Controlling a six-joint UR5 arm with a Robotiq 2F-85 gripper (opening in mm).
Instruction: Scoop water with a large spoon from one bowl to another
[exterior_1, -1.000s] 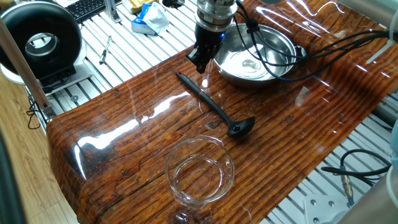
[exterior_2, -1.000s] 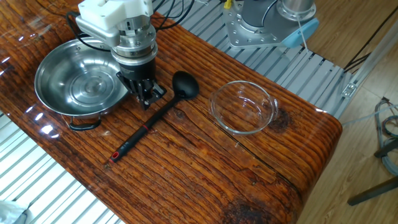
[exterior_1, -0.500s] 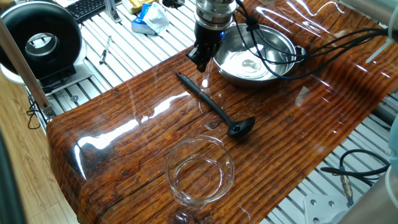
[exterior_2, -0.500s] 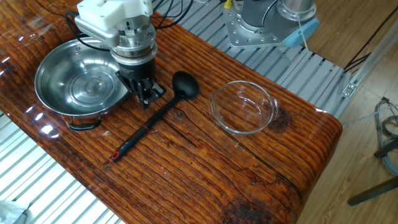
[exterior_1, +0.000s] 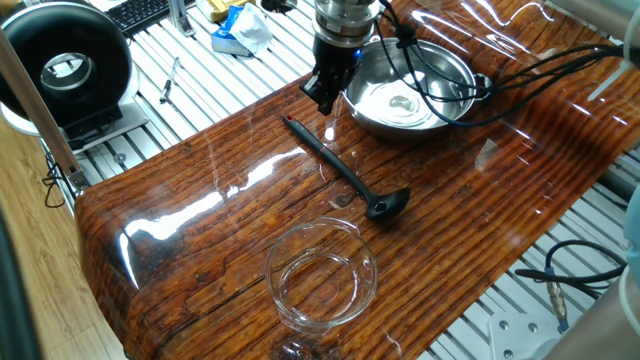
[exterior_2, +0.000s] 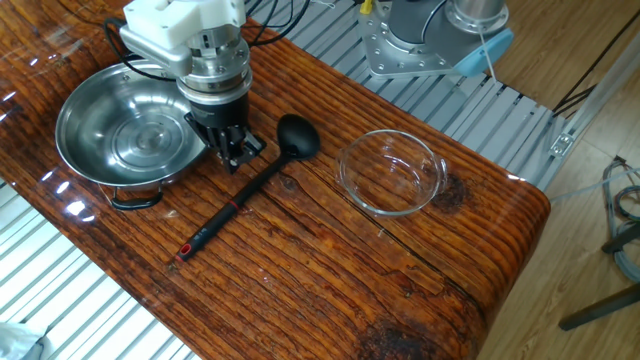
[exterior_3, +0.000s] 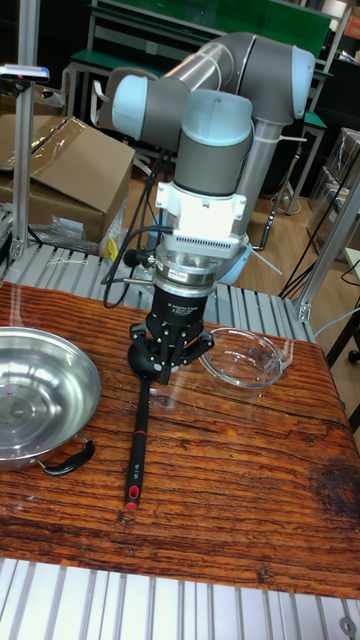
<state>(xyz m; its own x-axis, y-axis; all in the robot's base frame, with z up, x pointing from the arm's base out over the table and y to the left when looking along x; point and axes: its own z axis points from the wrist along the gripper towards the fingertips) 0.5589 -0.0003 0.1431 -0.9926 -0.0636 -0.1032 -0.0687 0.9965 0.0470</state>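
In one fixed view, the black ladle (exterior_1: 345, 176) lies flat on the wooden table (exterior_1: 180, 240), its red tip toward the steel bowl (exterior_1: 412, 88) and its cup toward the glass bowl (exterior_1: 321, 272). The gripper (exterior_1: 325, 95) hangs above the table near the red-tipped end, holding nothing; whether its jaws are spread I cannot tell here.

In the other fixed view, the gripper (exterior_2: 232, 150) sits just beside the handle, between the steel bowl (exterior_2: 120, 135) and the ladle's cup, jaws apparently closed. The water (exterior_2: 135, 140) is barely distinguishable.

In the tall fixed view, the ladle's thin handle (exterior_3: 138, 430) runs out below the gripper (exterior_3: 167, 368). It looks light, stiff and smooth, so a firm pinch on the mid-handle seems best; the glass bowl (exterior_3: 240, 360) is fragile.
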